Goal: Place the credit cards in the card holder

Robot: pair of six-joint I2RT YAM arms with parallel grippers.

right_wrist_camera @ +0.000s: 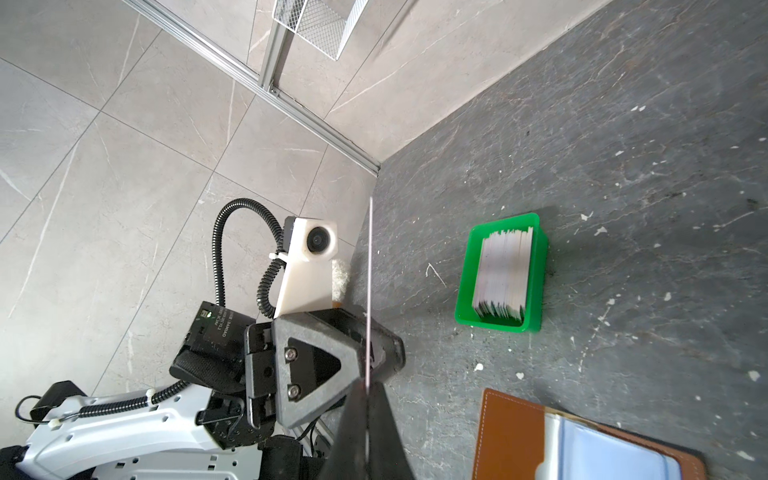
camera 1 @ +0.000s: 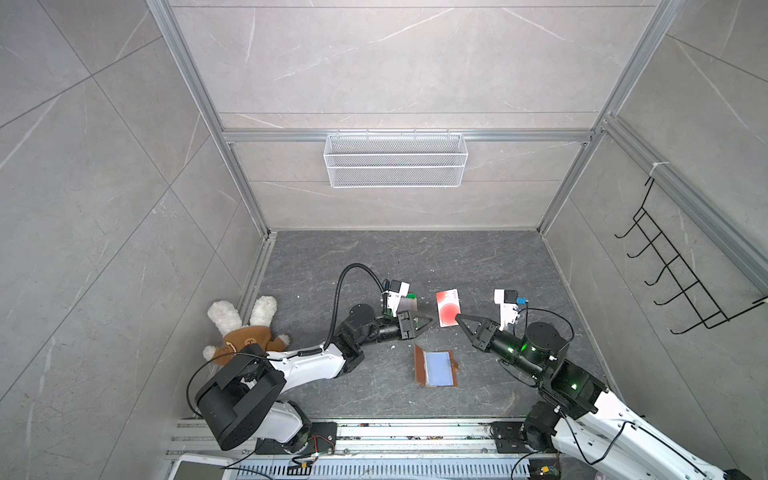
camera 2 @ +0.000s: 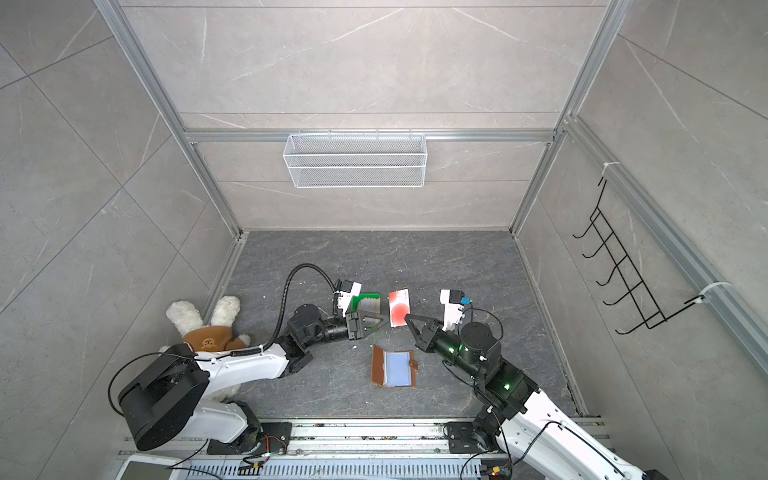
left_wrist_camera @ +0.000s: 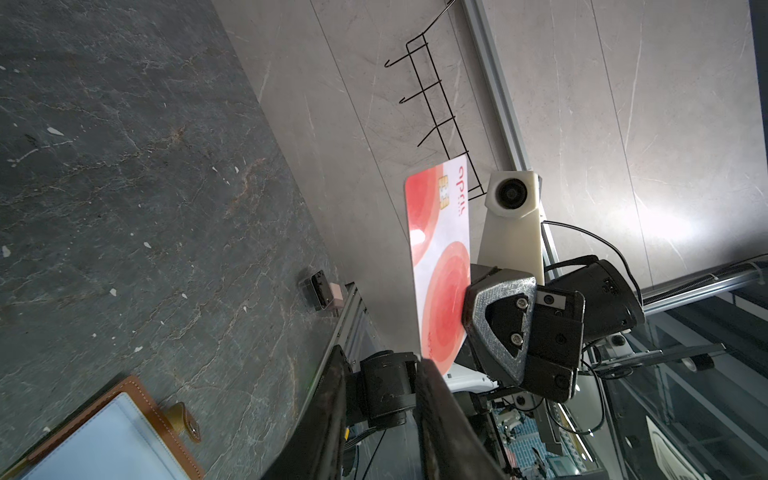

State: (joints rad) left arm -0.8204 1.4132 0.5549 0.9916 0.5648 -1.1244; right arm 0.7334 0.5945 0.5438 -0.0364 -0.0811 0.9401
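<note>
My right gripper [camera 1: 457,318] [right_wrist_camera: 368,386] is shut on one credit card [camera 1: 448,307] [camera 2: 399,307] [left_wrist_camera: 440,266], whitish with red round blots, held above the floor. The right wrist view shows this card edge-on. My left gripper [camera 1: 430,322] [left_wrist_camera: 380,361] stands open with nothing between its fingers, its tips right by the card's lower corner. I cannot tell if they touch. More credit cards [right_wrist_camera: 503,270] stand stacked in a green tray [right_wrist_camera: 465,270] [camera 2: 365,297] behind the left gripper. The card holder [camera 1: 436,365] [camera 2: 395,368] lies open on the floor, bluish sleeves up.
A plush rabbit [camera 1: 245,328] lies at the floor's left edge by the left arm. A white wire basket [camera 1: 395,160] hangs on the back wall and a black hook rack [camera 1: 681,274] on the right wall. A small black device [left_wrist_camera: 318,289] sits by the floor's rail.
</note>
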